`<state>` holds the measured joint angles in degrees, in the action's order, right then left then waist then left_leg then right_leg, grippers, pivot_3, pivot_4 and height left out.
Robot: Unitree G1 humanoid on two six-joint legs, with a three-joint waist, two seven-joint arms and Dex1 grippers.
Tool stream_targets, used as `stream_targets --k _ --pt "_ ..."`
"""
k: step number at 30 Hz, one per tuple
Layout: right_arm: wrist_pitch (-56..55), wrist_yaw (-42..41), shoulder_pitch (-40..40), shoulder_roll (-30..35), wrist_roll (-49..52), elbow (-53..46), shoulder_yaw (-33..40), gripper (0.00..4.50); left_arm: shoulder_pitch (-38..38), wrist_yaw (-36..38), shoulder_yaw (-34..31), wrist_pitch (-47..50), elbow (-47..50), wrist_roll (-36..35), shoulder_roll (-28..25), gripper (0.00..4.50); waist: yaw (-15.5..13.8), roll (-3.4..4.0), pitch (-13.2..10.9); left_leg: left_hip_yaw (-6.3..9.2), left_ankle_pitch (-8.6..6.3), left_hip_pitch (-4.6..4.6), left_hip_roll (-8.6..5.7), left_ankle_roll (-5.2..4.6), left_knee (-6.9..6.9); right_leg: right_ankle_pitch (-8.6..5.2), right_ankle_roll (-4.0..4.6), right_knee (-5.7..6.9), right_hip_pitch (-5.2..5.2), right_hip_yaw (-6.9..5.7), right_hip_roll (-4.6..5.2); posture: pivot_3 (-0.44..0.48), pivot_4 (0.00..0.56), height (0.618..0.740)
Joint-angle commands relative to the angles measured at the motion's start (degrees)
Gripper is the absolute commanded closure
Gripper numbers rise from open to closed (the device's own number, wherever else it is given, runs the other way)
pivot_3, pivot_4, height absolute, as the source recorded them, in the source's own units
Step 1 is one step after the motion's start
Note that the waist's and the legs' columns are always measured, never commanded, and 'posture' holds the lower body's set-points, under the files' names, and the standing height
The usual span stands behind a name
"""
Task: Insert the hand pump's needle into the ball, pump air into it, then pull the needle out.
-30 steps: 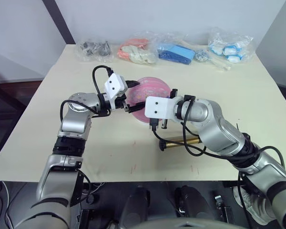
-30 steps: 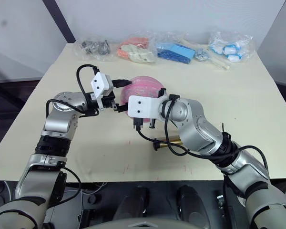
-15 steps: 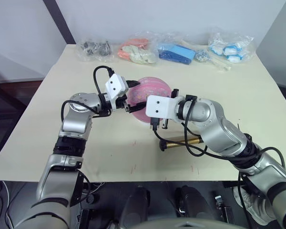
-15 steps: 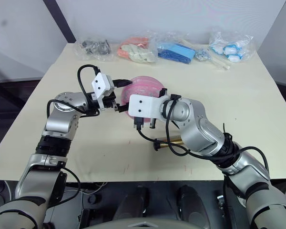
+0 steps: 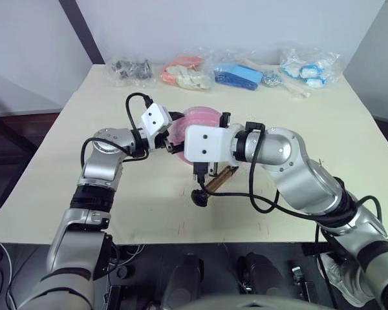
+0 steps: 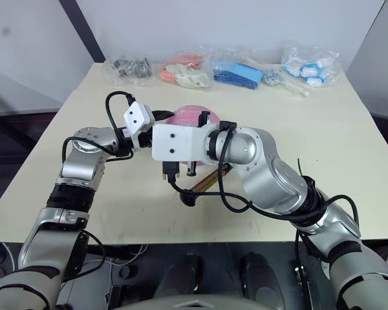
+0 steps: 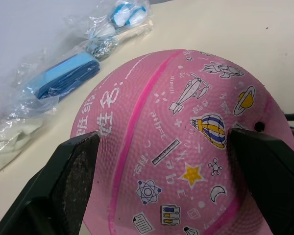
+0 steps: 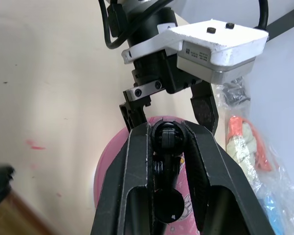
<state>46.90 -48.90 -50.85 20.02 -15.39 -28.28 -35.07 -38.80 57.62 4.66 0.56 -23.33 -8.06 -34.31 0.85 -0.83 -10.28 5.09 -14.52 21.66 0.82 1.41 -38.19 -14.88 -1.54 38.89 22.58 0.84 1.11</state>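
A: What does the right tool (image 8: 166, 147) hold, and where?

B: Its two black fingers (image 8: 137, 161) are clamped on a small black fitting, judged to be the end of the hand pump's hose that carries the needle; the pin itself is too small to make out. The tool hangs just in front of the ball (image 7: 186, 142).

A: And the left tool (image 7: 161, 161)?

B: It rests its open fingertips against one face of the ball, steadying it on the desk (image 5: 310, 123).

A: Where is the hand pump (image 5: 218, 180)?

B: Its gold-brown barrel lies tilted beneath the right tool, one black end cap toward the desk's near edge, joined upward by the thin black hose (image 5: 197, 175).

A: Which step is in hand?

B: The withdrawal of the needle, by judgement; the fitting appears apart from the ball.

A: What does the next move call for?

B: Carrying the fitting away from the ball and letting go of it, with the left tool leaving the ball.
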Motion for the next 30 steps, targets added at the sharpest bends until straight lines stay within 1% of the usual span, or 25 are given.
stream_targets --k 1,3,4,11,13,15,17,19,21,23,25,30 --pt "1.5 0.0 -0.9 1.1 1.2 -2.3 4.1 4.15 2.3 -0.8 2.1 1.8 -4.3 3.2 0.1 0.0 0.0 0.0 0.0 0.0 0.03 0.01 0.0 0.0 0.0 0.07 0.02 0.0 0.0 0.0 0.0 0.0 0.15 0.74" --pt "2.8 -0.2 0.3 2.7 2.4 -3.5 6.2 4.15 2.4 -0.4 1.5 1.6 -3.9 2.4 0.1 0.0 -0.1 0.0 0.0 0.03 0.06 0.04 0.0 0.0 0.0 0.16 0.01 0.0 0.0 -0.01 -0.01 0.0 0.15 0.74" --pt "3.8 -0.3 1.2 3.4 3.3 -4.3 7.5 4.15 2.6 -0.4 1.1 1.8 -3.6 2.1 0.1 0.0 -0.1 0.0 0.0 0.03 0.07 0.07 0.0 0.0 0.0 0.25 -0.15 -0.01 0.01 -0.01 -0.01 0.0 0.15 0.74" --pt "9.6 -0.4 7.9 8.7 10.1 -9.4 19.1 4.15 5.0 1.0 -2.5 4.6 1.1 -3.1 0.1 0.0 0.1 0.03 0.0 -0.05 0.07 0.16 -0.03 0.01 0.23 0.27 -0.19 -0.1 0.15 0.08 0.02 0.0 0.15 0.74" --pt "10.1 -0.2 10.7 10.5 12.1 -9.8 22.9 4.15 6.0 1.7 -5.1 7.3 4.0 -7.0 0.0 0.0 0.2 0.03 0.0 -0.07 0.07 0.13 -0.03 0.01 0.38 0.27 -0.18 -0.14 0.18 0.1 0.02 0.0 0.15 0.74" --pt "10.1 0.6 13.2 11.0 13.9 -9.3 25.9 4.15 7.3 3.2 -8.0 10.2 7.7 -11.8 -0.6 0.0 0.3 0.02 0.0 -0.1 0.07 0.2 -0.02 0.01 0.5 0.26 -0.18 -0.21 0.3 0.14 0.01 0.0 0.15 0.74" --pt "8.6 1.3 15.2 12.0 14.9 -8.2 27.2 4.15 8.8 4.9 -10.4 13.8 11.3 -16.1 -1.8 0.0 0.7 0.02 0.0 -0.17 0.07 0.28 -0.01 0.01 0.71 0.27 -0.18 -0.36 0.42 0.21 0.01 0.0 0.15 0.74" --pt "7.6 2.0 16.8 12.4 16.0 -7.3 28.4 4.15 10.4 5.7 -12.0 17.2 14.7 -19.0 -3.1 0.0 1.2 0.03 -0.1 -0.24 0.08 0.54 -0.01 0.02 0.82 0.29 -0.15 -0.36 0.73 0.31 0.01 0.0 0.15 0.74" --pt "5.7 2.5 18.5 13.3 16.6 -5.5 29.2 4.15 12.2 6.8 -14.4 21.7 18.3 -23.4 -4.7 0.0 1.6 0.02 -0.1 -0.27 0.08 0.76 -0.01 0.02 0.89 0.4 0.05 -0.36 0.96 0.35 0.01 0.0 0.15 0.74" --pt "3.8 2.9 19.6 14.3 17.1 -3.7 29.8 4.15 14.5 8.4 -16.3 25.0 22.0 -27.2 -6.4 0.0 1.8 0.02 -0.1 -0.31 0.08 1.07 0.0 0.02 0.89 0.42 0.08 -0.38 1.27 0.39 0.0 0.0 0.15 0.74" --pt "2.5 3.3 19.8 14.9 17.9 -1.9 30.5 4.15 16.8 9.5 -17.7 27.3 25.2 -30.0 -7.7 0.0 1.7 0.04 -0.1 -0.36 0.07 1.14 0.0 0.02 0.99 0.41 0.08 -0.55 1.29 0.41 0.03 0.0 0.15 0.74" --pt "-0.8 3.8 19.8 16.3 19.5 3.2 32.2 4.15 23.7 10.1 -21.0 30.5 32.5 -34.4 -9.8 0.0 1.5 0.02 -0.2 -0.37 0.06 1.22 -0.01 0.01 1.07 0.43 0.06 -0.87 1.25 0.38 0.08 0.0 0.15 0.74"
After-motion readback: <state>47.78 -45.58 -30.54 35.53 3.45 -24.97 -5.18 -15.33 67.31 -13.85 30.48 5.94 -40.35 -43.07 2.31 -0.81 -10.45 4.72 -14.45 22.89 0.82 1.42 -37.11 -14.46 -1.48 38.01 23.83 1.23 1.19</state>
